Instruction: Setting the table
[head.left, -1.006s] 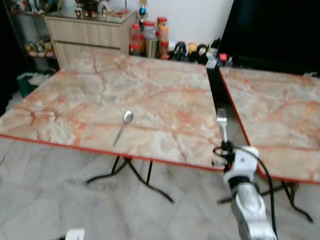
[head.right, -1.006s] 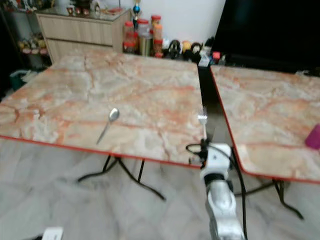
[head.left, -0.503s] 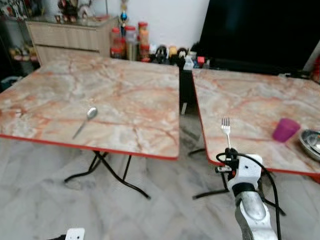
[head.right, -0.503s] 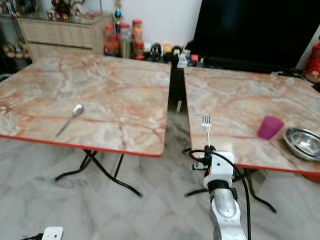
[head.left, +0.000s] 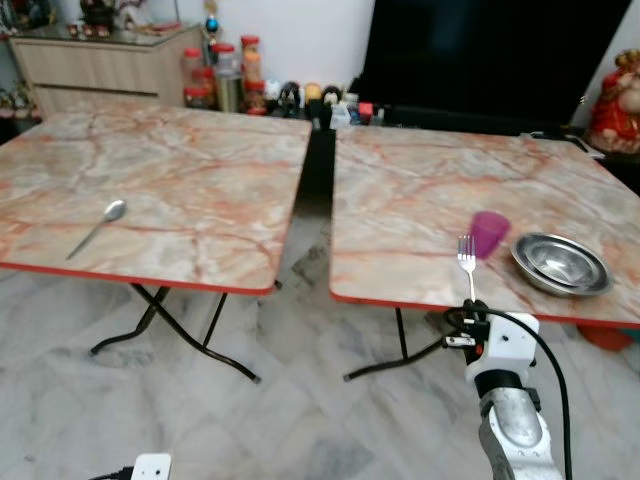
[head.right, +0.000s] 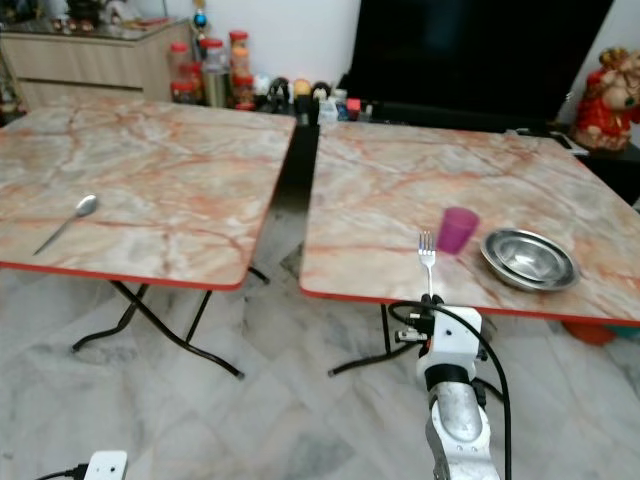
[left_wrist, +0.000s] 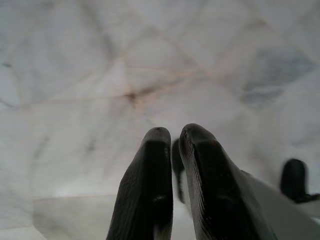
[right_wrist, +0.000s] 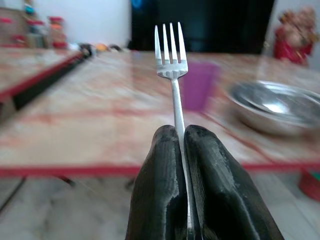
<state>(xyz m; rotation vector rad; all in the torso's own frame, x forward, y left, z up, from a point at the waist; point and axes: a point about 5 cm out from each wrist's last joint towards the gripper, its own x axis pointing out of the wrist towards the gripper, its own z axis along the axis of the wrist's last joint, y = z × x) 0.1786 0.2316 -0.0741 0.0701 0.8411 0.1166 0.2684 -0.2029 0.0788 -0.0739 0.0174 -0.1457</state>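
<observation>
**Fork level in the right gripper, short of the right-hand table**

Right gripper (right_wrist: 181, 135) clamped on a fork (right_wrist: 172, 70), the two black fingers (right_wrist: 160, 185) pressed together on the handle, tines pointing forward. Seen from the head camera as held out in front of the near edge of the right-hand table (head.left: 420, 190), over the floor and not over the tabletop. Silver forearm with a white wrist block and a looping black cable behind the fork (head.left: 467, 262).

On that right-hand table, past the fork: a purple cup (head.left: 489, 232) standing upright, and just beside it to the right a shallow steel bowl (head.left: 560, 263), the two close but whether touching not clear. Both near the table's front edge, marble-patterned top with a red rim.

Left-hand table (head.left: 180, 180) of the same marble pattern, set apart from the other by a narrow dark gap. A spoon (head.left: 98, 225) lying flat on it near its front edge, well apart from the cup and bowl.

Left gripper (left_wrist: 172, 165) hanging low over pale marble floor tiles (left_wrist: 100, 75), fingers nearly together with only a thin slit between them, nothing held.

Behind the tables: a row of jars and bottles (head.left: 225, 78) by the wall, a wooden cabinet (head.left: 100, 60) to the left, a large dark screen (head.left: 480, 50), and a red figurine (head.left: 612, 85) at the far right.
</observation>
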